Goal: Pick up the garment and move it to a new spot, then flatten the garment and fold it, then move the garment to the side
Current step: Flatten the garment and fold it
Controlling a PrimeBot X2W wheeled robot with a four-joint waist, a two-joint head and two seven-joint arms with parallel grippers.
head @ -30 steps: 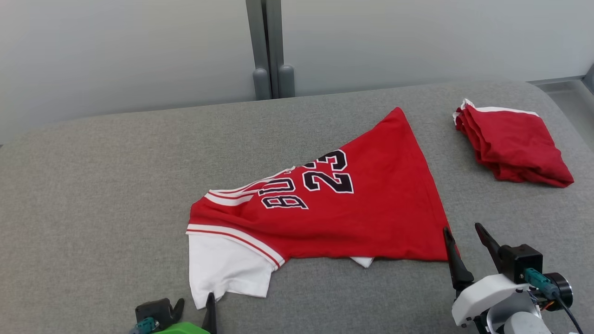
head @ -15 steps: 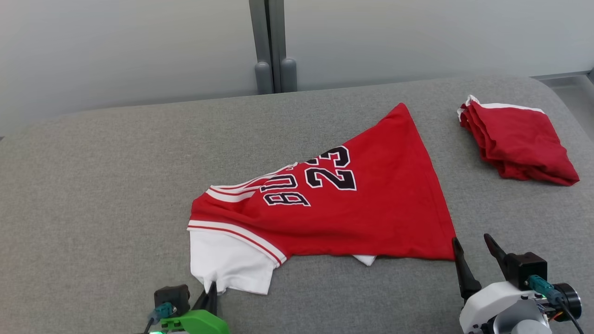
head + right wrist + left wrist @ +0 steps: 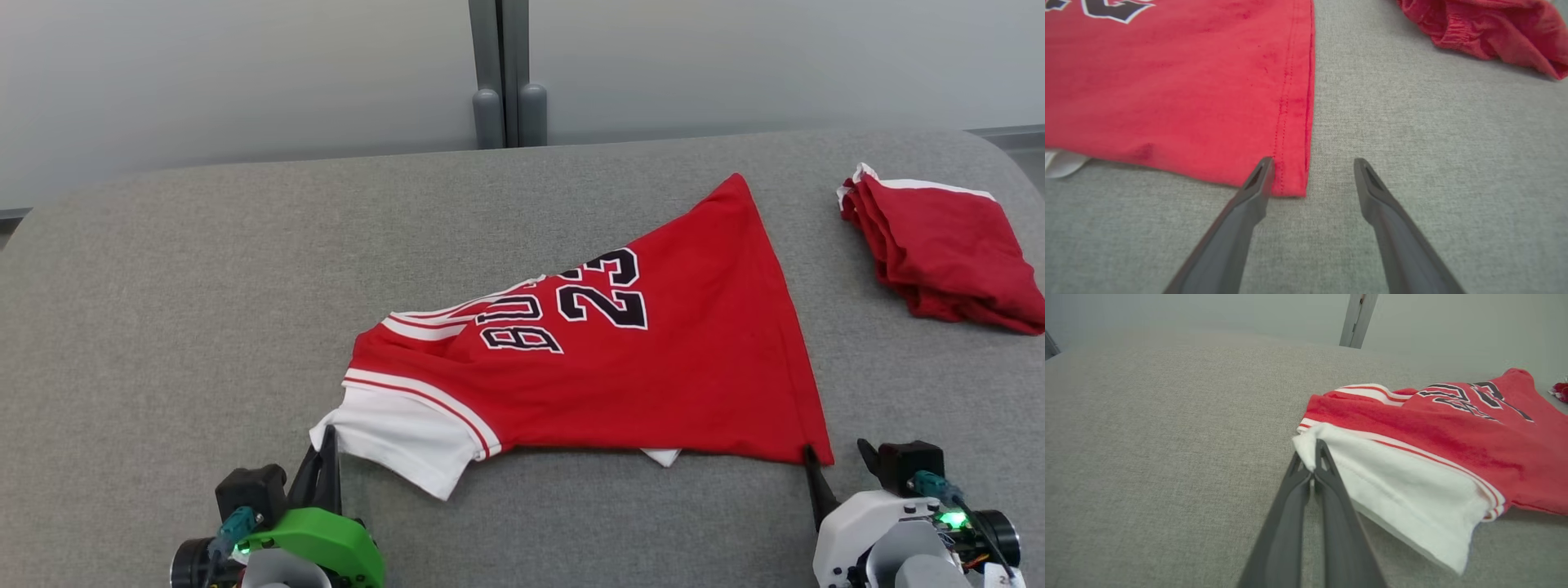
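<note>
Two tools in frame, one garment, one spare cloth.

Head view: the garment (image 3: 620, 367) lies near the middle of the grey worktop (image 3: 204, 286), chest print up, collar end to the left, hem to the right. Its far right hem corner runs out to a point. Its white sleeve (image 3: 408, 441) sits at the near left. Left tool (image 3: 329, 445): fingers pressed together, pinching the left edge of that sleeve, which is drawn toward it. Right tool (image 3: 836, 451): fingers spread, one tip at the garment's near right hem corner. A folded darker red cloth (image 3: 951, 249) with a white edge lies at the far right, well apart from the garment. A corner of the garment's other white sleeve (image 3: 665, 457) pokes out under the near edge.

Left wrist view: the left tool (image 3: 1314, 459) is clamped on the sleeve's (image 3: 1404, 486) hemmed corner, with white fabric caught between the two tips. The sleeve's cuff end is raised off the worktop (image 3: 1147, 437). The red body (image 3: 1433, 428) lies beyond, to the right.

Right wrist view: the right tool (image 3: 1312, 165) is wide apart and holds nothing. The stitched hem corner (image 3: 1290, 179) lies between the fingers, just beside the left one; whether they touch I cannot tell. The right finger is over bare worktop (image 3: 1433, 143). The folded cloth (image 3: 1486, 28) is far right.
</note>
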